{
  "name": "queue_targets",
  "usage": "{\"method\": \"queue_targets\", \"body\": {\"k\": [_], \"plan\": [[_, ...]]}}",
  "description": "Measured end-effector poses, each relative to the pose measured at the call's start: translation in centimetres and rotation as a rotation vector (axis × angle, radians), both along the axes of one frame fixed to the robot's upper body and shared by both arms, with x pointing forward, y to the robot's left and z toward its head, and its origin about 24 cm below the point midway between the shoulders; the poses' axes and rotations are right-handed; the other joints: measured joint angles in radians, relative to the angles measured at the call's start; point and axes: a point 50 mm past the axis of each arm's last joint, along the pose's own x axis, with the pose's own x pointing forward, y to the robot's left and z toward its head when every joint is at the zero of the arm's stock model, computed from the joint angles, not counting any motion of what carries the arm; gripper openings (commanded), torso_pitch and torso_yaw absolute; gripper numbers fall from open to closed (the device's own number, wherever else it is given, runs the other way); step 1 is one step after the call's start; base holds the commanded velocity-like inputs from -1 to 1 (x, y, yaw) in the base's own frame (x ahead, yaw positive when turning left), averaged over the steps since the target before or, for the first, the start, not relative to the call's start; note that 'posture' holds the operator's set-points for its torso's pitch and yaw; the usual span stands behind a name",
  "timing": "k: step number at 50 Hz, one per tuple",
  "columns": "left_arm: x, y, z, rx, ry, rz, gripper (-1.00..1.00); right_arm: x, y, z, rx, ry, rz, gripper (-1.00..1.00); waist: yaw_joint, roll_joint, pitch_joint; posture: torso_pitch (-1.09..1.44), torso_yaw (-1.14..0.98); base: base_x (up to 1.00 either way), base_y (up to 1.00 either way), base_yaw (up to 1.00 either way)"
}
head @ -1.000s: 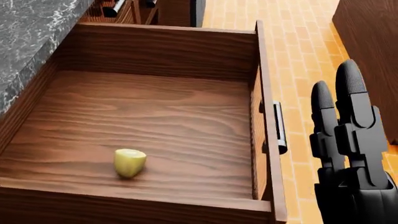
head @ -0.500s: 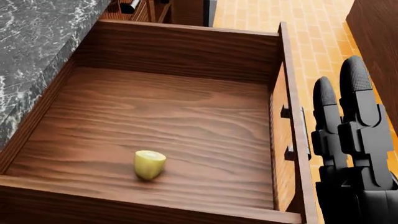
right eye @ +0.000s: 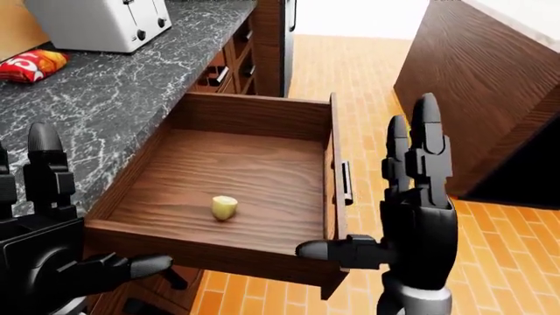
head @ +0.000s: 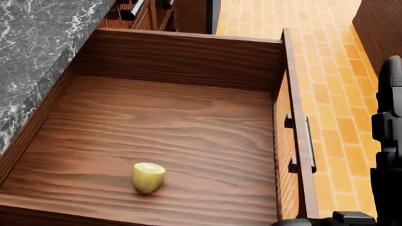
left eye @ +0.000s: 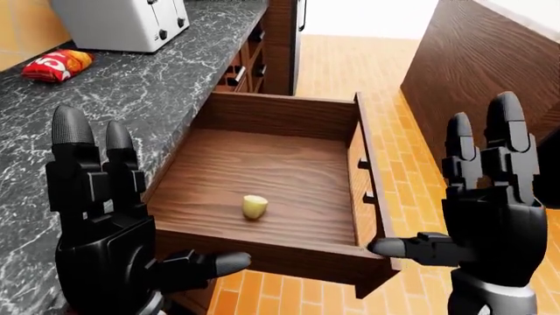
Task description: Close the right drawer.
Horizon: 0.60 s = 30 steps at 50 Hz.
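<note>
Under the counter (left eye: 113, 98) edge, in the left-eye view, the drawer (left eye: 289, 118) stands pulled far out, its front panel along the view's right side with the handle (left eye: 366, 180) on the outer face. A halved yellow fruit (left eye: 255, 206) lies on the drawer floor near the bottom edge. The left hand (left eye: 113, 230) is raised by the drawer's bottom left corner, fingers straight up and thumb pointing sideways, holding nothing. The right hand (left eye: 481, 210) stands just outside the front panel, fingers upright and spread from the thumb, which points at the panel's bottom corner; it grips nothing. A toaster (left eye: 123, 23) and a red bag (left eye: 57, 64) sit at the counter's far top left.

Looking down in the head view, the drawer (head: 182, 70) fills the picture, the fruit (head: 148, 177) near its bottom edge, the handle (head: 309, 141) on the right. Only a sliver of the right hand (head: 389, 155) shows at the right edge, apart from the handle.

From the right-eye view the right hand (right eye: 411, 216) shows best: the palm faces the panel, thumb tip close to or touching the bottom corner; I cannot tell which.

To close it well, I would lay the flat palm against the panel near the handle (right eye: 346, 182), not the corner, and push straight toward the counter so the drawer does not skew. Keep the left hand (right eye: 52, 249) clear of the drawer's side.
</note>
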Motion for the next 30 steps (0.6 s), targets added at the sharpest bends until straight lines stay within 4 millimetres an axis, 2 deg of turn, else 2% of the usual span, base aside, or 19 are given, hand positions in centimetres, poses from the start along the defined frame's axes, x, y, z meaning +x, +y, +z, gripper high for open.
{"method": "queue_targets", "body": {"k": [12, 17, 24, 30], "plan": [[0.0, -0.1, 0.0, 0.000, 0.000, -0.002, 1.00, -0.4, -2.6, 1.2, 0.013, -0.023, -0.091, 1.00, 0.000, -0.004, 0.007, 0.00, 0.00, 0.00, 0.00, 0.00], [0.0, -0.1, 0.0, 0.001, 0.001, 0.000, 1.00, 0.1, -4.0, 0.8, 0.033, 0.003, -0.137, 1.00, -0.001, -0.006, 0.010, 0.00, 0.00, 0.00, 0.00, 0.00], [0.1, -0.1, -0.1, 0.000, 0.004, 0.000, 1.00, 2.0, -6.2, -1.5, 0.052, 0.067, -0.194, 1.00, -0.004, -0.008, 0.015, 0.00, 0.00, 0.00, 0.00, 0.00], [0.1, 0.0, 0.0, -0.003, 0.003, 0.001, 1.00, 4.1, -8.2, -5.3, 0.081, 0.178, -0.243, 1.00, -0.001, -0.007, 0.018, 0.00, 0.00, 0.00, 0.00, 0.00]]}}
